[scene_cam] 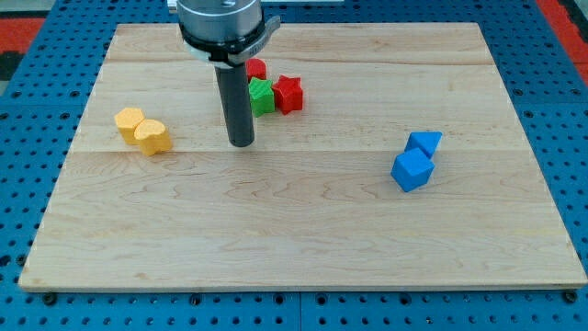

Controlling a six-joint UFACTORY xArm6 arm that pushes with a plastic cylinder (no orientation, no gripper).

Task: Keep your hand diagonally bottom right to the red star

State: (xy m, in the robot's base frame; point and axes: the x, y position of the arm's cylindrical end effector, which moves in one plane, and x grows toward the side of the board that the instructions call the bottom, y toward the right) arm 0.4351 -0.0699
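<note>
The red star [289, 93] lies near the view's top centre. A green star [262, 96] touches its left side. A second red block [255, 69] sits just above them, partly hidden by the rod. My tip [241, 142] rests on the board below and to the left of the green star, so it is down-left of the red star, about a block's width away from the green one.
Two yellow blocks [130, 121] [152, 137] touch each other at the view's left. A blue cube [412, 170] and a blue triangular block [424, 142] sit together at the right. The wooden board [303, 248] lies on a blue pegboard.
</note>
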